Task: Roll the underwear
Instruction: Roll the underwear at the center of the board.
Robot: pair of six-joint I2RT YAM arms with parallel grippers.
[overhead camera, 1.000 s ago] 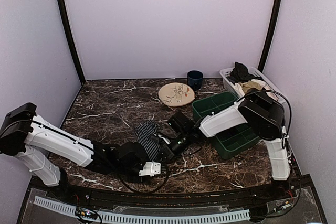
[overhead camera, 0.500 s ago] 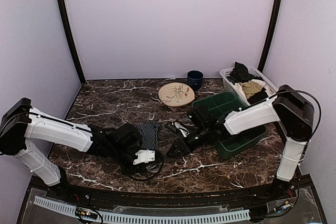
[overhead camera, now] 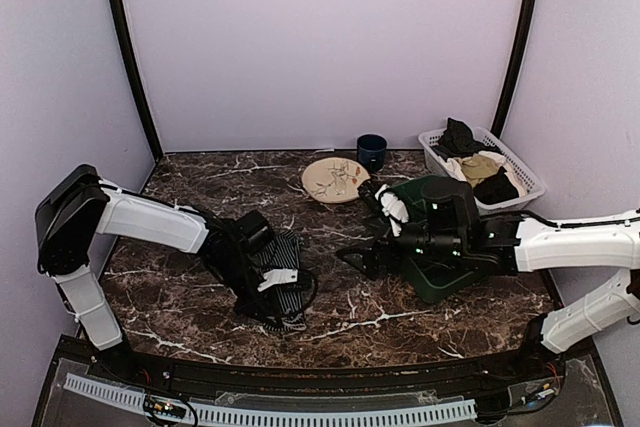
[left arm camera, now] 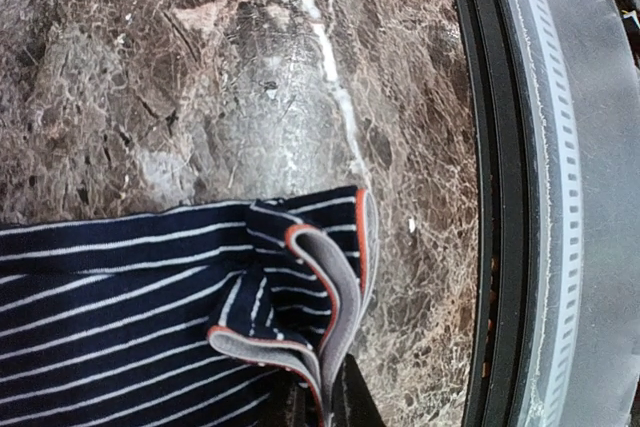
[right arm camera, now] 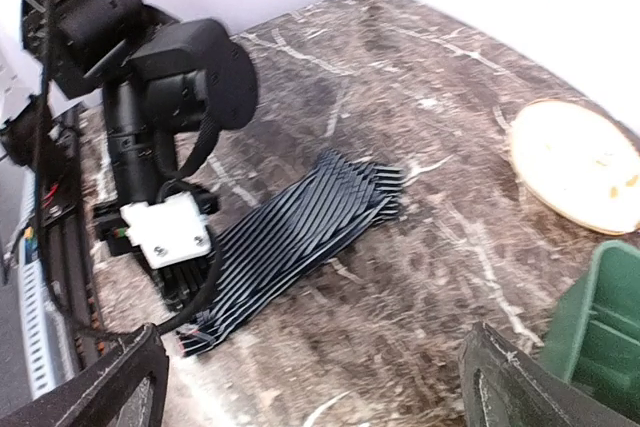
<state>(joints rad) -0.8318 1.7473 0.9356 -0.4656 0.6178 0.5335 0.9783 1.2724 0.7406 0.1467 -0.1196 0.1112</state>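
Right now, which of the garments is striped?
The navy underwear on the table, with white pinstripes; the clothes in the white basket are plain black and tan.

Work surface: table [overhead camera: 200, 192] with a dark brown marble-pattern top, white veining, faint sheen under even diffuse light, no hard shadows. Enclosure: plain pale lilac-white back wall [overhead camera: 320, 47] and matching side walls, left [overhead camera: 50, 97] and right [overhead camera: 590, 77], joined at the rear corners by two thin black posts, left [overhead camera: 128, 57] and right [overhead camera: 520, 37], both bowed in the overhead view. Near edge: curved black rim [overhead camera: 330, 372], then a grey translucent strip carrying a white slotted rail [overhead camera: 300, 413].
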